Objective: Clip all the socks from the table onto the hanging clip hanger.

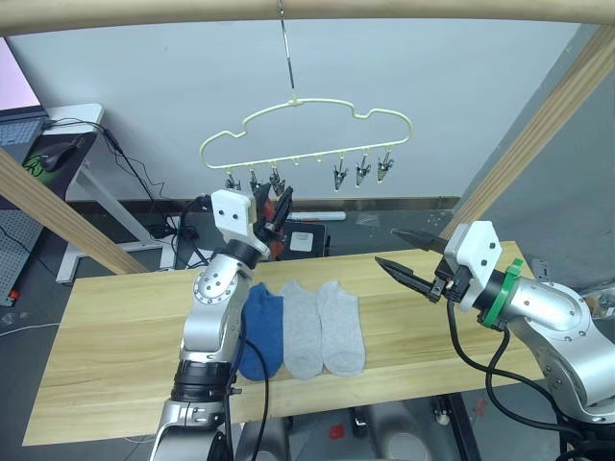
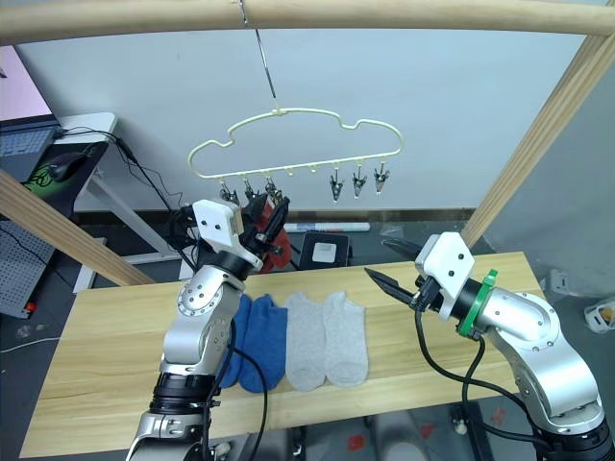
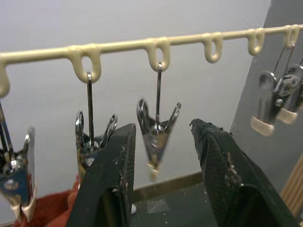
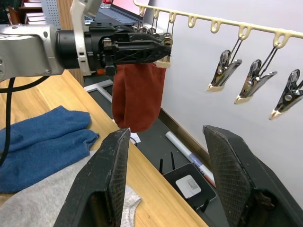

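Left pincer (image 1: 276, 204) open around third clip (image 3: 156, 135); red socks (image 4: 138, 97) hung. Judgement: squeeze clip squarely. Right pincer (image 1: 411, 257) open, empty, above desk (image 1: 125, 317).

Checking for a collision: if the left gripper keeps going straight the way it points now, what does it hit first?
Most likely the metal clip hanging from the clip hanger: it hangs between the open left gripper fingers, though depth is unclear.
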You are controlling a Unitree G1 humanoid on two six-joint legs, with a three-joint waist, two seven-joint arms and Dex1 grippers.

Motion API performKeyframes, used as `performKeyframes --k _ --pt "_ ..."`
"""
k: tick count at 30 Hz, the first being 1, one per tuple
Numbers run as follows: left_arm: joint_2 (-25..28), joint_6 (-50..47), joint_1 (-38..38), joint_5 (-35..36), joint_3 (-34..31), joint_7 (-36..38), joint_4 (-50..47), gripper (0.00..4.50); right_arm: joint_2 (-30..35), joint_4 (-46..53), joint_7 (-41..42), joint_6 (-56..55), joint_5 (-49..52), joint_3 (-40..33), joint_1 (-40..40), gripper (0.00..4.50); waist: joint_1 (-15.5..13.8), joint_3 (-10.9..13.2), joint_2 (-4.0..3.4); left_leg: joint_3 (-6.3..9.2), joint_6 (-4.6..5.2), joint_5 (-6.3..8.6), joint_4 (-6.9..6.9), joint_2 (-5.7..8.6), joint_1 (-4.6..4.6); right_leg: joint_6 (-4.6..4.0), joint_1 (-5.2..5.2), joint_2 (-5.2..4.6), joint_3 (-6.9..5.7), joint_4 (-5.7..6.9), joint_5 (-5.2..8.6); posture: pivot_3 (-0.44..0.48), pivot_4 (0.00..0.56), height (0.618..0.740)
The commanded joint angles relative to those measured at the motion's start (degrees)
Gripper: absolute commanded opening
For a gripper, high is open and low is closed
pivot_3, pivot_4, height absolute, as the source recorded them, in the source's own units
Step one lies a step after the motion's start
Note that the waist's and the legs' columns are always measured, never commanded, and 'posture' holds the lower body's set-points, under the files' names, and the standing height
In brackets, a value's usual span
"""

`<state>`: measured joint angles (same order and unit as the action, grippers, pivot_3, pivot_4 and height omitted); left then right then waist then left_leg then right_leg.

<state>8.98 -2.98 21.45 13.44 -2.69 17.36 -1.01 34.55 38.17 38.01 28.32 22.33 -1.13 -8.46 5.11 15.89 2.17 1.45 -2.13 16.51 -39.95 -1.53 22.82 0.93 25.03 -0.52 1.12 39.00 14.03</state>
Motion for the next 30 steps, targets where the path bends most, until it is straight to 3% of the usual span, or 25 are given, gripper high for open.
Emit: performKeyframes --k 1,30 --pt "-0.3 1.9 0.6 -0.4 -0.2 0.0 -0.3 2.01 0.4 3.0 -0.7 0.1 1.3 -1.6 -0.7 2.57 0.0 0.0 0.00 0.00 0.00 0.00 0.00 0.00 0.00 0.00 0.00 0.00 0.00 0.00 0.00 -0.246 0.228 0.740" --pt "-0.6 1.1 2.7 0.0 -0.6 -2.0 -0.9 2.01 0.6 2.9 -1.7 0.3 1.8 -0.5 -1.5 2.57 0.0 0.0 0.00 0.01 0.00 0.00 0.00 -0.01 0.00 0.01 0.00 0.00 0.00 0.00 -0.01 -0.242 0.228 0.740"
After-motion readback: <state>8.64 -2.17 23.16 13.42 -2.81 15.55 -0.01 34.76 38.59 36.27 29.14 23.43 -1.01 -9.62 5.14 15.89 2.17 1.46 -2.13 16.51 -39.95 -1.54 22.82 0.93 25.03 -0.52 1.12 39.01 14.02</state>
